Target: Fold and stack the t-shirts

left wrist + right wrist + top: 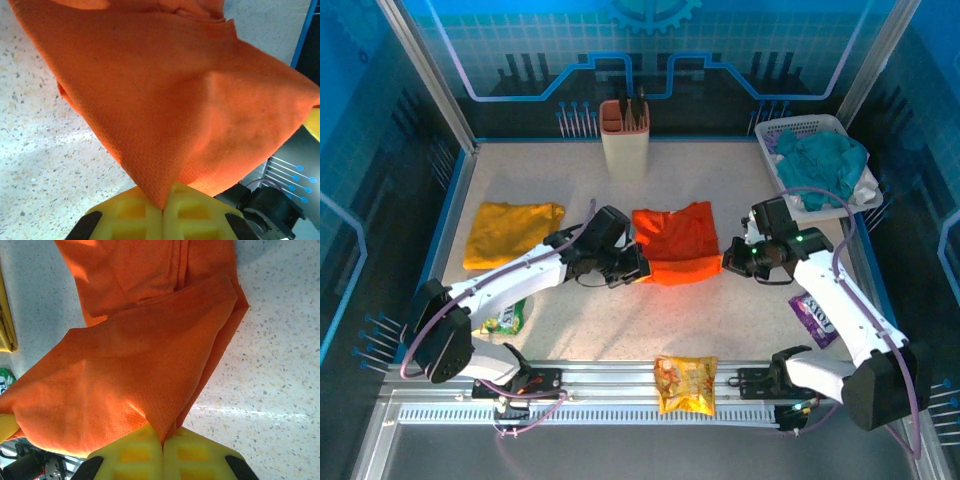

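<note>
An orange t-shirt [677, 243] lies partly folded at the table's middle. My left gripper [638, 268] is shut on its near left corner, and my right gripper [728, 262] is shut on its near right corner. In the left wrist view the orange cloth [165, 100] rises in a peak out of the closed yellow fingers [197, 215]. Seen from the right wrist, the orange cloth [135, 370] is pinched the same way between yellow fingers [130, 457]. A mustard yellow t-shirt [510, 232] lies folded flat at the left.
A beige holder [624, 138] stands at the back centre. A white basket [820, 135] at the back right holds teal cloth [825, 165]. A snack packet [685, 384] lies on the front rail, a purple one [816, 318] at the right, a green one [507, 318] at the left.
</note>
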